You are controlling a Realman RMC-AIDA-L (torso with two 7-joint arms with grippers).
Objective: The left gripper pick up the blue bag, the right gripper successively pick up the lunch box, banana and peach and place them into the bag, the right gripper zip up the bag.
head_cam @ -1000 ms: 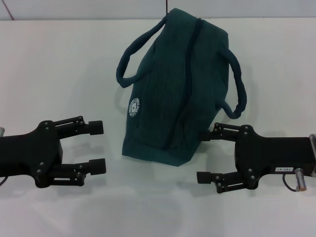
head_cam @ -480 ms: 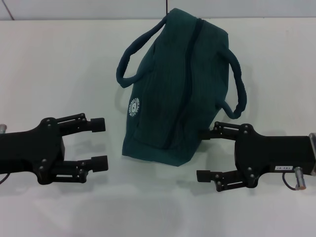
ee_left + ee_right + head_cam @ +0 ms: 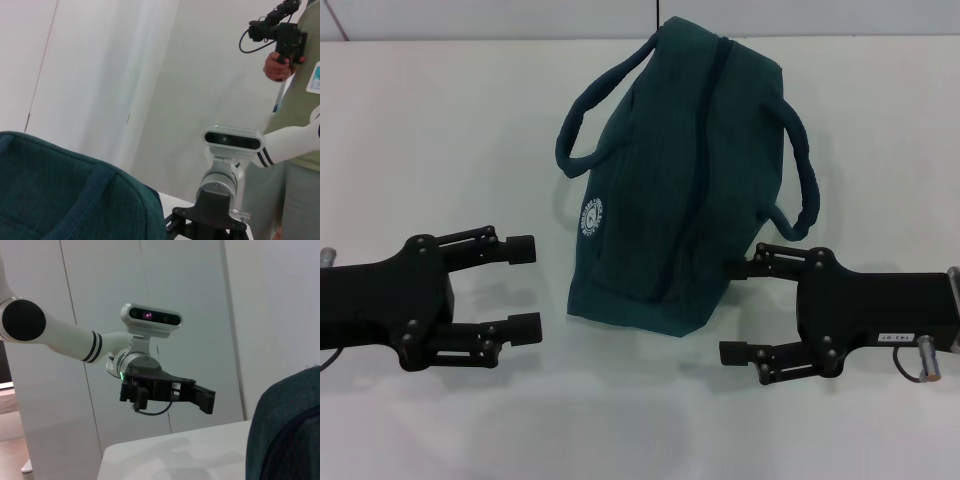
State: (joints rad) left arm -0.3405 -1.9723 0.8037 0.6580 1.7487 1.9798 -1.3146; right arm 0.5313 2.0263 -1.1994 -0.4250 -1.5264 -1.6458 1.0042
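The blue bag (image 3: 670, 190) lies on its side mid-table, its dark zip line running along the top and its round white logo (image 3: 592, 216) facing my left arm. My left gripper (image 3: 523, 286) hovers open just left of the bag's near corner, apart from the fabric. On the other side my right gripper (image 3: 738, 310) is open too, its upper finger close to the bag's lower right edge. The left wrist view holds the bag (image 3: 65, 200). In the right wrist view I see the bag (image 3: 290, 430) and, farther off, the left gripper (image 3: 205, 399). Lunch box, banana and peach are out of view.
The white table (image 3: 440, 130) stretches around the bag. One padded handle (image 3: 590, 110) loops out to the left, the other handle (image 3: 805, 180) to the right. Beyond the table a person (image 3: 295, 100) stands holding a black jointed device.
My left gripper has crept slightly forward and toward the bag. The right gripper and the bag have barely moved.
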